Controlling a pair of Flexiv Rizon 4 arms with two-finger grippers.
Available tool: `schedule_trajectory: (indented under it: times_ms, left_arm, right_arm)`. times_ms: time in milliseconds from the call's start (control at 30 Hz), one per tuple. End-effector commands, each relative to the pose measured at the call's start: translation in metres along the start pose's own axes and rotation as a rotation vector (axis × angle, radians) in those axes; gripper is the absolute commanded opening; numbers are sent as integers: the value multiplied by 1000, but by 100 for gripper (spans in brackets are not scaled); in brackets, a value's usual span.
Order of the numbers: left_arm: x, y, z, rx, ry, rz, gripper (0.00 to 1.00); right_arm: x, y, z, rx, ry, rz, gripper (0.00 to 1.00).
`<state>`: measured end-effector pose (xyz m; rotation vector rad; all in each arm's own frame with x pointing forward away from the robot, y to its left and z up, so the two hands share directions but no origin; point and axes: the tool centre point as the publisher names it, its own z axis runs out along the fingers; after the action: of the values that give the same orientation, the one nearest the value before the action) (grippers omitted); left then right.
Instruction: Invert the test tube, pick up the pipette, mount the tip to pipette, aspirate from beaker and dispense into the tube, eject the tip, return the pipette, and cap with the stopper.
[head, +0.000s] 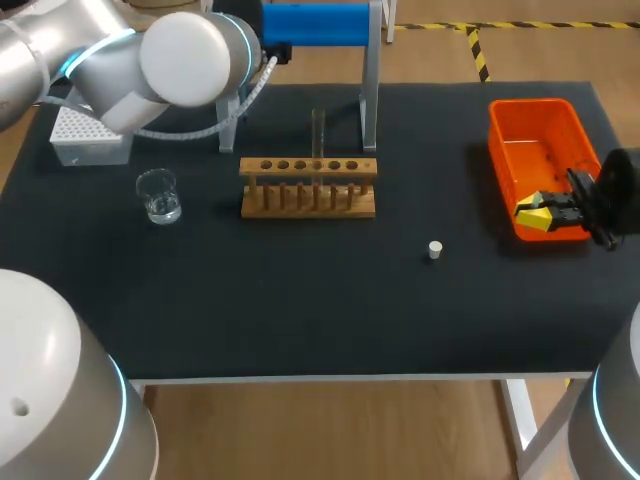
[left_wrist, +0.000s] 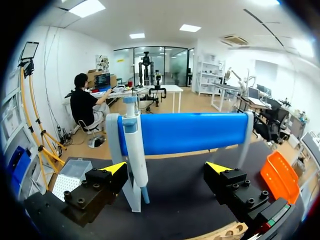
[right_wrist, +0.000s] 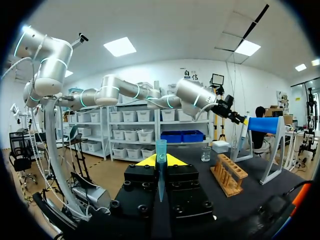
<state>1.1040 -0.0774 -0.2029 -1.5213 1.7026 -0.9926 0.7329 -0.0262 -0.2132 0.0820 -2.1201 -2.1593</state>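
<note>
While the left end effector (left_wrist: 167, 169) hangs released, its two yellow-tipped fingers spread wide, the pipette (left_wrist: 135, 150) sits just ahead of it, parked upright on the blue-topped stand (left_wrist: 190, 132). It is closer to the finger on the side of the white tip box (left_wrist: 67, 182), and it touches neither finger. Over to the right end effector (right_wrist: 160, 161): it is clenched on a pale blue tip (right_wrist: 161, 148), which stands upright between the two yellow fingertips. In the head view this end effector hovers over the near end of the orange bin (head: 530, 160), which sits under it at the far edge of the black surface (head: 300, 300). Looking out from that clenched end effector, the wooden rack (head: 308, 190) lies ahead across the dark cloth with the test tube (head: 318, 130) standing upright in one of its holes. I cannot tell which way the tube's mouth faces. The glass beaker (head: 158, 195) is beyond the rack, well apart from both end effectors, with clear liquid in its bottom. The small white stopper (head: 434, 250) lies alone on the surface between the rack and the right end effector, touching nothing.
</note>
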Motion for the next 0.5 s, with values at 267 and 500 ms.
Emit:
schedule_trajectory:
  times_ms: [267,500]
  left_arm:
    - [-10,-6,8,4,-32,-19,100]
    - [-15,-8,13,12,-46,-21,100]
  right_arm:
    - [1,0,-1,0,1,-1,0]
    - [1,0,-1,0,1,-1,0]
